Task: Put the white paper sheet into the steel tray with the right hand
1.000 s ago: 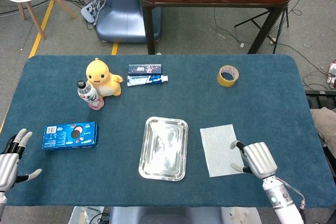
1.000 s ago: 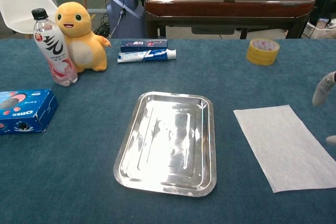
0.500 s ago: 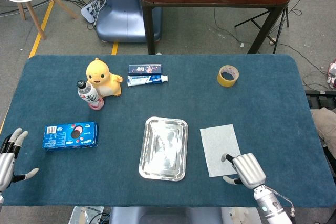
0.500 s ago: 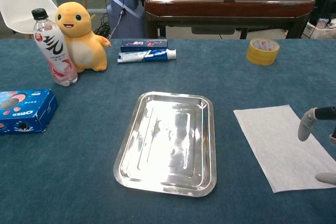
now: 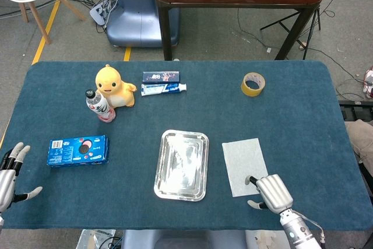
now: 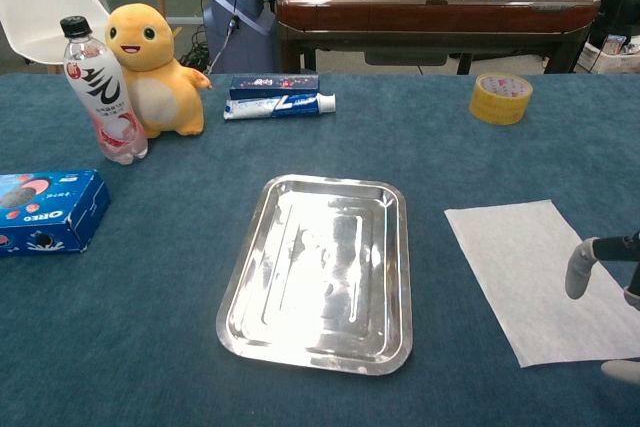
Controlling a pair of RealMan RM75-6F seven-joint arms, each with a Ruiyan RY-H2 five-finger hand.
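Right robot hand (image 5: 271,193) beside paper sheet (image 5: 245,164)

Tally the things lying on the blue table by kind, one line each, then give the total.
Steel tray: 1
White paper sheet: 1
Yellow tape roll: 1
Toothpaste tube: 1
Toothpaste box: 1
Yellow duck plush: 1
Drink bottle: 1
Oreo box: 1
Total: 8
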